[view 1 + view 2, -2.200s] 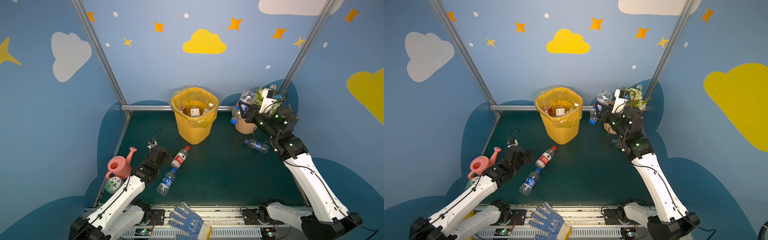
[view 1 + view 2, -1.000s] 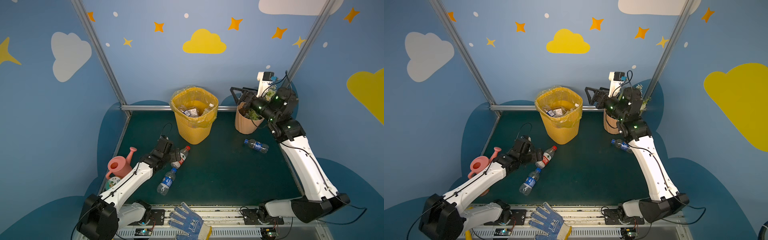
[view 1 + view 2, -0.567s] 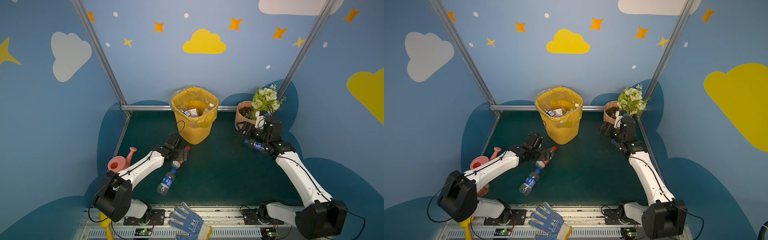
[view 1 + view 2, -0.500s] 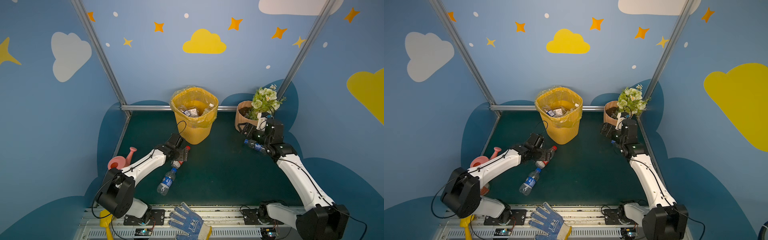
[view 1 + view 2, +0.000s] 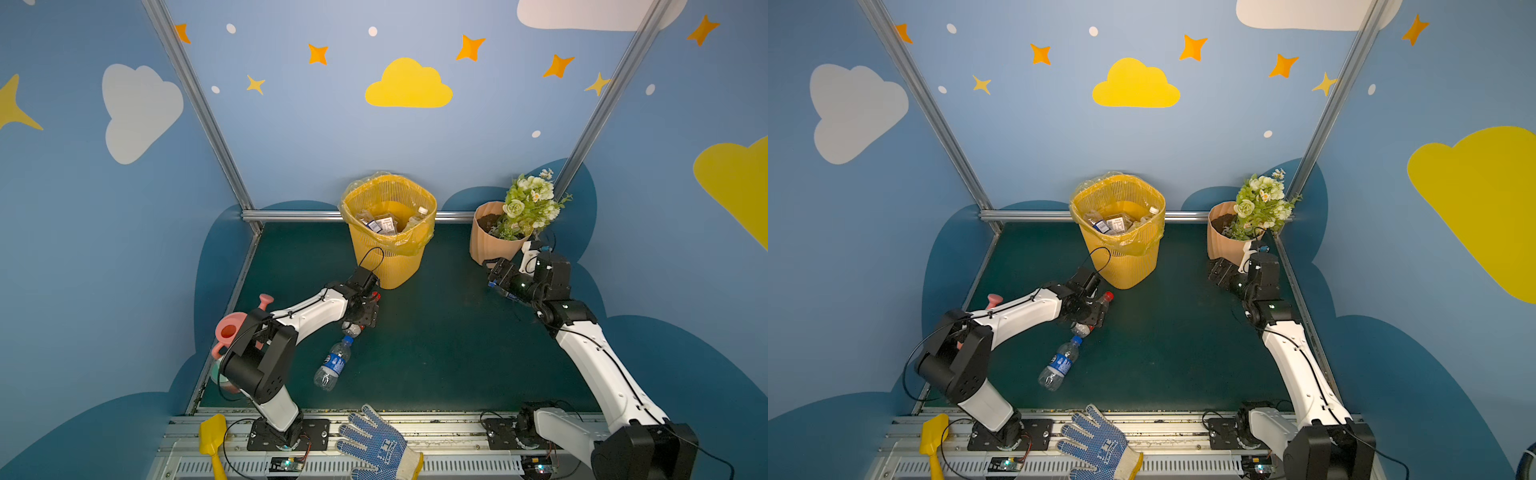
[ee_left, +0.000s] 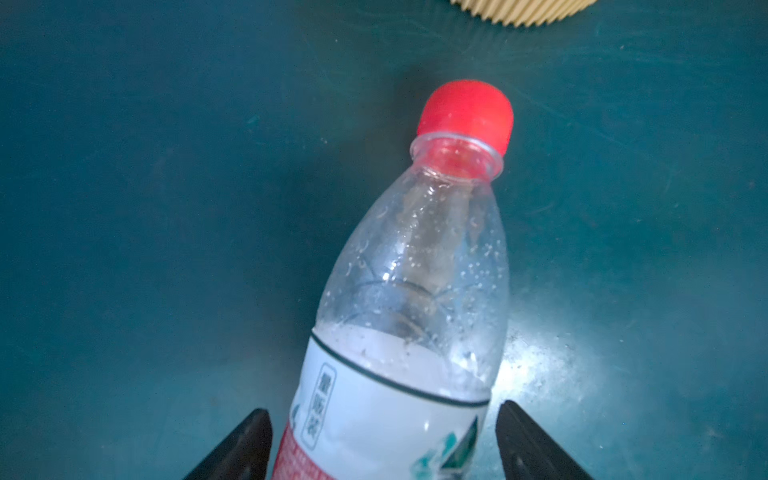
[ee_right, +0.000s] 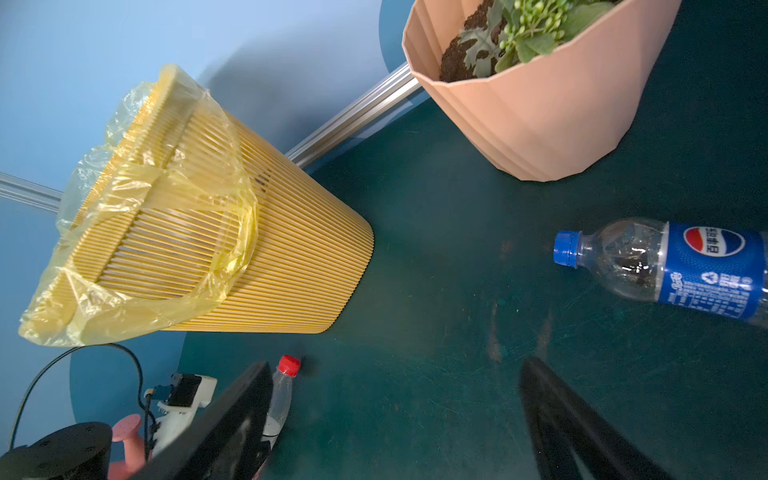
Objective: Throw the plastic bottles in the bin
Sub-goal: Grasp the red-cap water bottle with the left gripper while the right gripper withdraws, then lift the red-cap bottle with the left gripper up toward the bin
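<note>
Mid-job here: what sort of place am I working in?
Likely a staged robot-training cell dressed as a garden corner, not a real room: painted cloud-and-star walls on metal framing, a green mat, and props like the flower pot, watering can and glove, plus the bin.

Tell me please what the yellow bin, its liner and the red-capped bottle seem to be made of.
The bin looks like rigid plastic, matte yellow: thin moulded ribs with slits between.
The liner: thin plastic film, glossy and translucent; it wrinkles and the ribs show through.
The red-capped bottle: clear thin plastic, probably PET; the floor shows through, droplets inside.
Its cap: opaque red plastic, smooth.
</note>
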Robot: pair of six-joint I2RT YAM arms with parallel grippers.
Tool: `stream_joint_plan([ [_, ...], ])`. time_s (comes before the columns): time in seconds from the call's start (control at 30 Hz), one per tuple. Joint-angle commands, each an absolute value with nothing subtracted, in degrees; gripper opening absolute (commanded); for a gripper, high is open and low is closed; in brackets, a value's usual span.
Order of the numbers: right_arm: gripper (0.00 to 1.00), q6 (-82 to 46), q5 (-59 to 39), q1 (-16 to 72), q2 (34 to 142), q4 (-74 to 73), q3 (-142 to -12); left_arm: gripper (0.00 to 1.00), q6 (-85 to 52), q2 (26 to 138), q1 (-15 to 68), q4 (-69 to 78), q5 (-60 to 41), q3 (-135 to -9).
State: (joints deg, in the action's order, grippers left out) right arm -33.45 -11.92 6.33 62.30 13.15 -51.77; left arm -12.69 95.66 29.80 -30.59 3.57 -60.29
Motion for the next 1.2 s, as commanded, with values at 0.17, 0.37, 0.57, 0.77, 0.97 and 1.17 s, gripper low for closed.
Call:
stream_joint_plan([
  [0.17,0.9,-34.71,-13.59,4.75,60.49,13.0,-50.63,0.64,-10.63,96.59,30.06,-31.84,4.83,-61.71],
  [0.37,0.9,-35.33,-14.27,3.47,59.61,12.97,-49.77,0.55,-10.55,95.6,30.28,-31.5,4.92,-61.34],
  [0.57,0.9,-35.86,-14.59,2.74,58.62,12.9,-48.83,0.51,-11.04,90.85,31.77,-28.78,5.09,-60.03],
  [0.77,0.9,-36.12,-14.72,2.32,57.62,13.05,-48.26,0.5,-15.21,83.92,31.93,-27.35,5.43,-57.29],
  [0.97,0.91,-36.55,-15.16,1.95,57.28,12.75,-47.95,0.51,-20.39,75.06,31.83,-27.05,7.41,-53.1],
  [1.17,0.9,-37.26,-15.9,1.81,57.3,12.06,-47.68,0.51,-25.07,62.88,31.74,-25.48,16.86,-50.37],
])
